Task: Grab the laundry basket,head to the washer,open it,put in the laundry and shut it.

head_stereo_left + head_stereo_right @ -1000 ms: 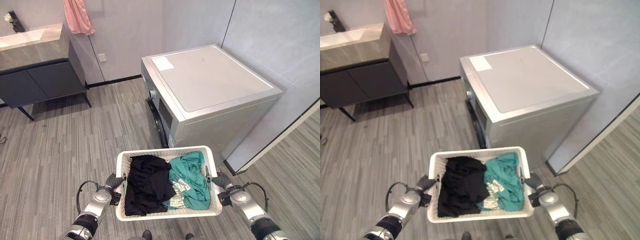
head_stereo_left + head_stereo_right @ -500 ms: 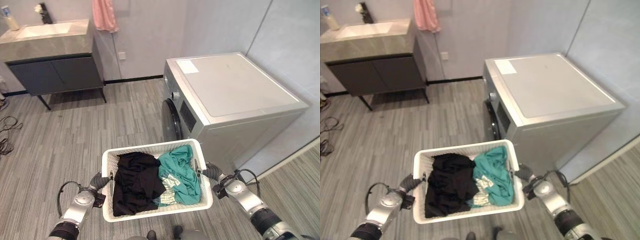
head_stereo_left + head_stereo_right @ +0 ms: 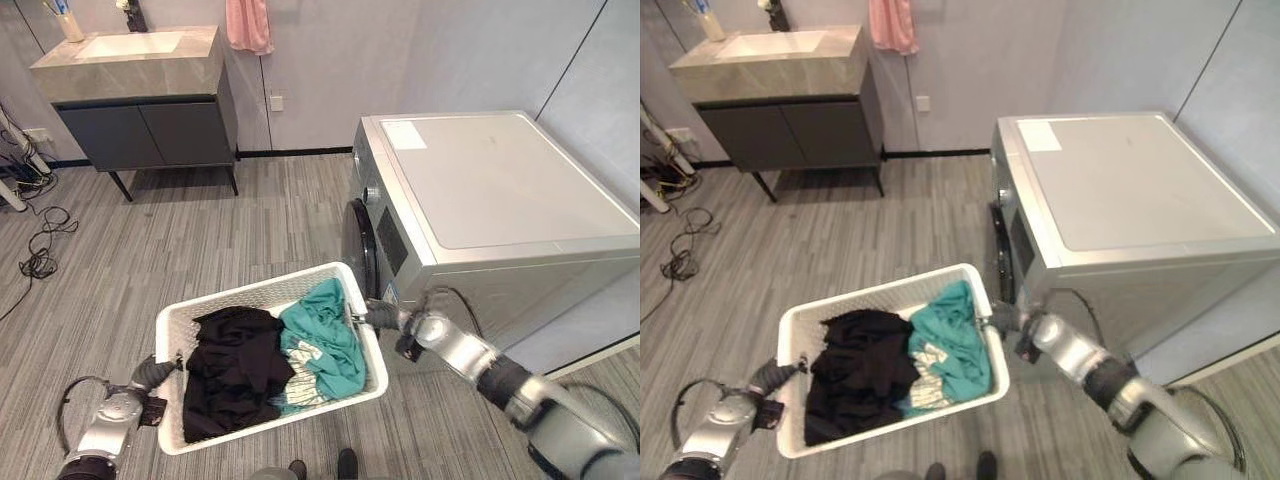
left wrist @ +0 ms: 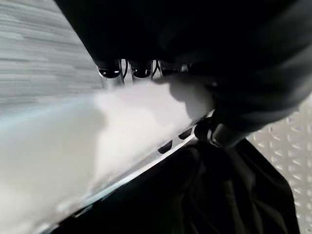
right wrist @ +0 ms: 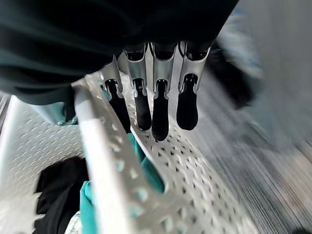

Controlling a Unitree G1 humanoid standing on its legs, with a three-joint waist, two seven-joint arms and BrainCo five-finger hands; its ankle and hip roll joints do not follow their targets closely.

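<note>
White laundry basket (image 3: 262, 296) carried between both hands, left hand (image 3: 148, 372) and right hand (image 3: 383, 317) fingers curled round opposite rims

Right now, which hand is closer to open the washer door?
The right, probably. The right hand grips the laundry basket rim right beside the washer's dark round door. The left hand holds the basket's far end, away from the washer. Both are busy, so the basket goes down first.

White perforated plastic laundry basket (image 3: 364, 333): now tilted, left end lower, right end raised toward the silver front-loading washer (image 3: 500, 200). Right hand (image 3: 385, 317): extended further forward, nearer the washer's dark round door (image 3: 356, 238). Camera view: swung left.
</note>
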